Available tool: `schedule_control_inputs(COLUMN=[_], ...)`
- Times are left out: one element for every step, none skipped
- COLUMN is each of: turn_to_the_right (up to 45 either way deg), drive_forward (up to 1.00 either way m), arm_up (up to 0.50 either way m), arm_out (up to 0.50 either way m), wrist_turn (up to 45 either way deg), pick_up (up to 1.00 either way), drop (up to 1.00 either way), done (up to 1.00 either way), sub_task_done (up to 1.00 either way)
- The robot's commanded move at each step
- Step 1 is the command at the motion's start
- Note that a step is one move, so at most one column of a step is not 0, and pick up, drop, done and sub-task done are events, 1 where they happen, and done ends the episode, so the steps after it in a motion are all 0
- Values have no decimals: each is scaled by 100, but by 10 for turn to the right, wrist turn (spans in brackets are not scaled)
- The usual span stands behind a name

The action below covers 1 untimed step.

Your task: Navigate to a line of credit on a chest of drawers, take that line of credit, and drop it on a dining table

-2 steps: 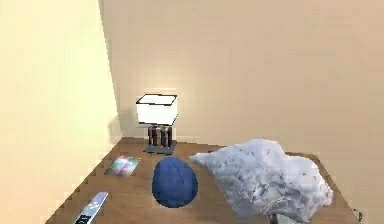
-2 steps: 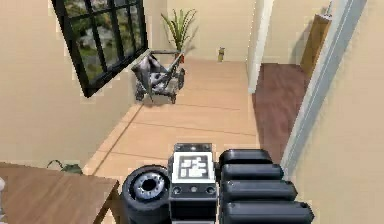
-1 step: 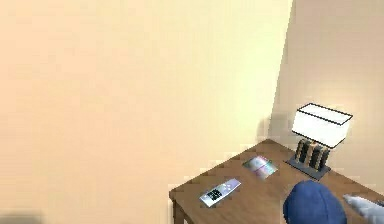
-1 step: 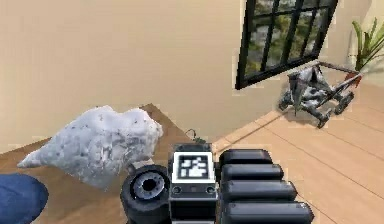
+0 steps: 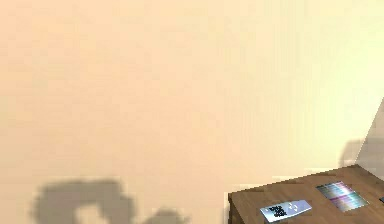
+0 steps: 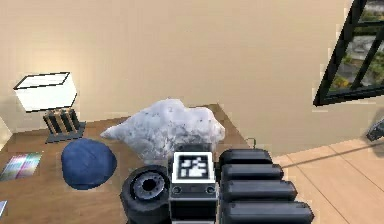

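Arm side view has the card (image 6: 20, 165) on the dresser (image 6: 118, 168) at its left edge, beside a blue lump (image 6: 88, 163), well apart from the gripper (image 6: 146, 192); whether it holds anything I cannot tell; reaching across risks knocking the lump or lamp (image 6: 48, 95).

Lamp (image 6: 45, 95), blue cap (image 6: 88, 163), perhaps crumpled white cloth (image 6: 170, 125), window (image 6: 355, 60), remote (image 5: 285, 210)

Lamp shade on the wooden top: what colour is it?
White with dark edges. The shade shows best in the arm side view.
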Motion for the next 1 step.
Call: schedule_control_inputs(turn_to_the_right=[0], drive_forward=[0], arm_up=[0], arm_out=[44], wrist_turn=[0], pick_up=[0], drop=[0], done=[0], sub_task_done=[0])
